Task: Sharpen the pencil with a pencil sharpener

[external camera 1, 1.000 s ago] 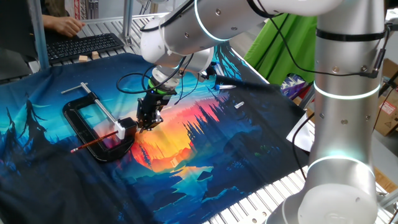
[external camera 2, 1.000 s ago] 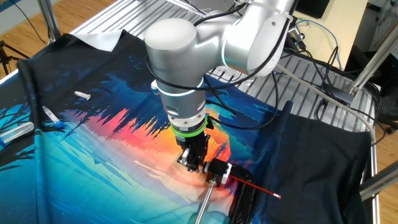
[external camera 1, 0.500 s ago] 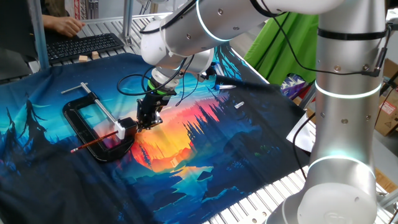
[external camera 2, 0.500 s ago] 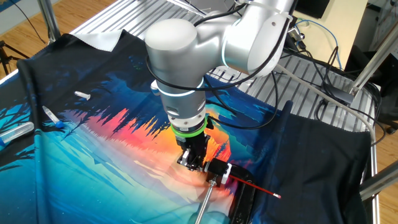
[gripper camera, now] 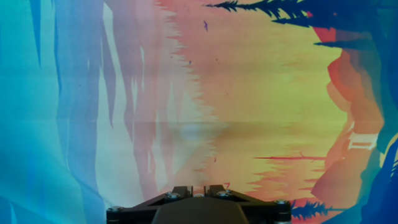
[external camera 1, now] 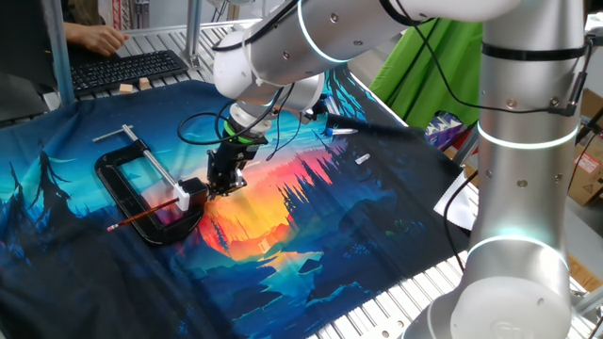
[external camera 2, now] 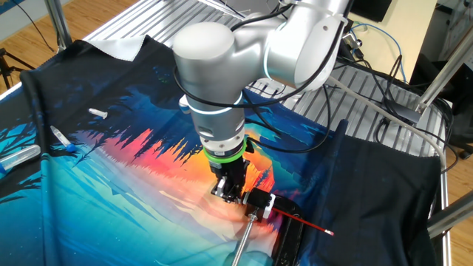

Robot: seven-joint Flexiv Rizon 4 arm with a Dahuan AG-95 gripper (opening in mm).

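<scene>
The red-orange pencil (external camera 1: 141, 216) lies over the black C-clamp (external camera 1: 122, 184), its far end stuck in the small black-and-white pencil sharpener (external camera 1: 193, 194) held at the clamp's jaw. The pencil (external camera 2: 307, 222), the sharpener (external camera 2: 262, 203) and the clamp (external camera 2: 290, 240) also show in the other fixed view. My gripper (external camera 1: 222, 186) hangs just above the cloth, right beside the sharpener, apart from the pencil. Its fingers stand close together with nothing between them (external camera 2: 228, 193). The hand view shows only the fingertips' base (gripper camera: 199, 186) over the orange cloth; pencil and sharpener are out of that view.
A printed landscape cloth (external camera 1: 311, 235) covers the table. The clamp's silver screw rod with T-handle (external camera 1: 151, 160) points to the back. Pens (external camera 1: 339, 130) and a small white piece (external camera 1: 363, 158) lie at the far side. A keyboard (external camera 1: 127, 71) and a person's hand (external camera 1: 99, 38) are behind.
</scene>
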